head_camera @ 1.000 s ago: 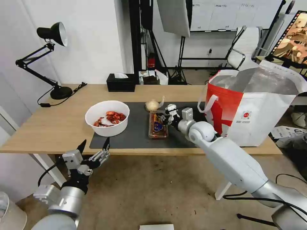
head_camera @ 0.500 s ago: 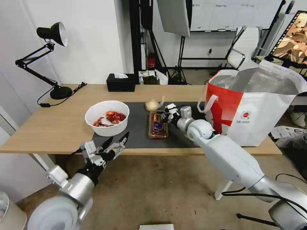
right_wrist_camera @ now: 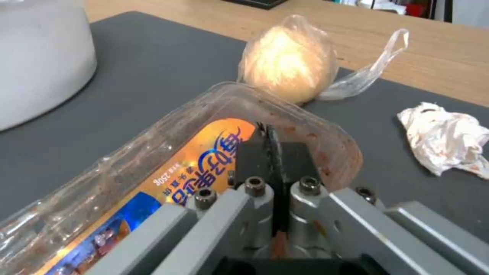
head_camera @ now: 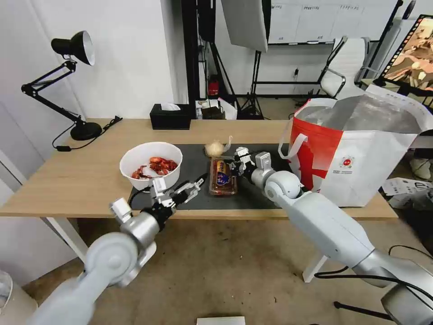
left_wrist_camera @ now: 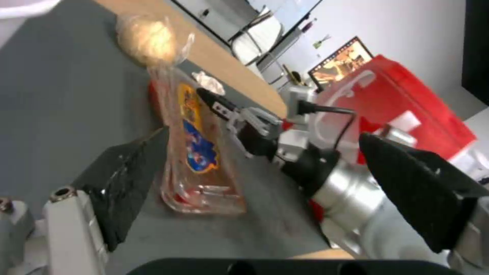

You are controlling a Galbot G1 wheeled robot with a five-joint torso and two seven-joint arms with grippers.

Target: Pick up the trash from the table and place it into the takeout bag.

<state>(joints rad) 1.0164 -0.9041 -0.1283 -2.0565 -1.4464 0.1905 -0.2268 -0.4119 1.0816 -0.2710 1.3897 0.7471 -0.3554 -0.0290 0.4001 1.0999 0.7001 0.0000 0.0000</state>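
The clear plastic tray (head_camera: 222, 178) lies on the dark mat (head_camera: 194, 162) of the table (head_camera: 76, 180). My right gripper (head_camera: 235, 163) is shut on its far rim, and the right wrist view shows the fingers (right_wrist_camera: 255, 156) pinched together on the tray (right_wrist_camera: 168, 179). My left gripper (head_camera: 191, 185) hovers open just left of the tray, whose near end (left_wrist_camera: 196, 152) is not yet between its spread fingers (left_wrist_camera: 127, 172). The beige knotted bag (right_wrist_camera: 288, 63) and the crumpled tissue (right_wrist_camera: 446, 139) lie beyond the tray. The white bowl (head_camera: 151, 169) of red shells stands at the left. The takeout bag (head_camera: 356, 149) stands open at the right.
A black desk lamp (head_camera: 74, 81) stands at the table's far left corner, and a black tissue box (head_camera: 170, 116) at the back edge. An office chair and light stands fill the room behind. Bare wood lies left of the bowl.
My left arm has swung right over the mat to the tray. The right gripper has stayed on the tray's rim.
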